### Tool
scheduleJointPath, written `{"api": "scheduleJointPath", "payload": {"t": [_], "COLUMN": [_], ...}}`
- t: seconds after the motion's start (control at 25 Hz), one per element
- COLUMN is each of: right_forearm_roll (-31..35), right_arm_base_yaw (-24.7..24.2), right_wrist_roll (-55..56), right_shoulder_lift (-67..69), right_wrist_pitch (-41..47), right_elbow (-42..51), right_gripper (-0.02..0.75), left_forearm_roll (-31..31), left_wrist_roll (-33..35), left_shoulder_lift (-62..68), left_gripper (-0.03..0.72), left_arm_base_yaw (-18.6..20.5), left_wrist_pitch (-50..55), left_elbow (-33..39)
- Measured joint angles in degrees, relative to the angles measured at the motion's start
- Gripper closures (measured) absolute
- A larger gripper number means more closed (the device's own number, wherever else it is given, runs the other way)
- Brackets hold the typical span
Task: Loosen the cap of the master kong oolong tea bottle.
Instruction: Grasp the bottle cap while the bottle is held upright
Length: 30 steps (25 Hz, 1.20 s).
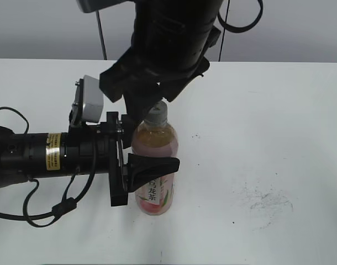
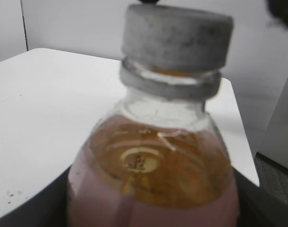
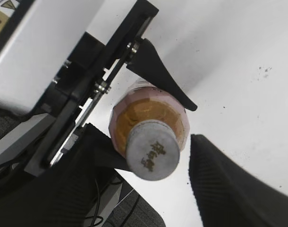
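- Exterior view: bottle (image 1: pixel 154 165) upright on white bench (image 1: pixel 279 138), clamped at the label by left tool (image 1: pixel 136 165), one finger in front, the other behind and mostly hidden
- Left wrist view: bottle shoulder filling the frame between the dark jaw edges; cap (image 2: pixel 177 35) above, raised off the neck ring, a clear gap to be seen
- Right wrist view: looking down on cap (image 3: pixel 151 150), logo on top readable; right tool (image 3: pixel 153 165) spread wide, one ribbed finger (image 3: pixel 224 184) just right of the cap, the other dark mass lower left, neither pad touching the rim
- Exterior view again: right tool (image 1: pixel 149 110) hanging straight over the neck, cap (image 1: pixel 156 113) partly hidden by a finger
- Progress, as a judgement: holding done, bottle steadied; approach to the cap near complete; next grasp and twist not yet done, cap already turned before and seemingly partly unscrewed
- Left to do: lower slightly if needed, close on the ribbed rim, turn while left tool resists
- Risk: bottle spinning in the left grip if the clamp on the label is soft
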Motion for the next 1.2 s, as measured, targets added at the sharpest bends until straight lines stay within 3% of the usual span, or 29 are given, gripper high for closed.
{"api": "scheduleJointPath", "payload": {"t": [0.44, 0.96, 1.2], "right_forearm_roll": [0.2, 0.1, -0.6], "right_arm_base_yaw": [0.0, 0.0, -0.1], "right_wrist_roll": [-1.7, -3.2, -7.1], "right_shoulder_lift": [-0.1, 0.0, 0.0], "right_wrist_pitch": [0.0, 0.0, 0.0], "right_elbow": [3.2, 1.2, 1.2], "right_gripper": [0.333, 0.346, 0.473], "left_forearm_roll": [0.0, 0.0, 0.2], "left_wrist_roll": [0.0, 0.0, 0.0], "left_shoulder_lift": [0.0, 0.0, 0.0], "left_gripper": [0.241, 0.241, 0.241], "left_arm_base_yaw": [0.0, 0.0, 0.0], "left_wrist_pitch": [-0.1, -0.1, -0.1], "left_elbow": [0.0, 0.0, 0.0]}}
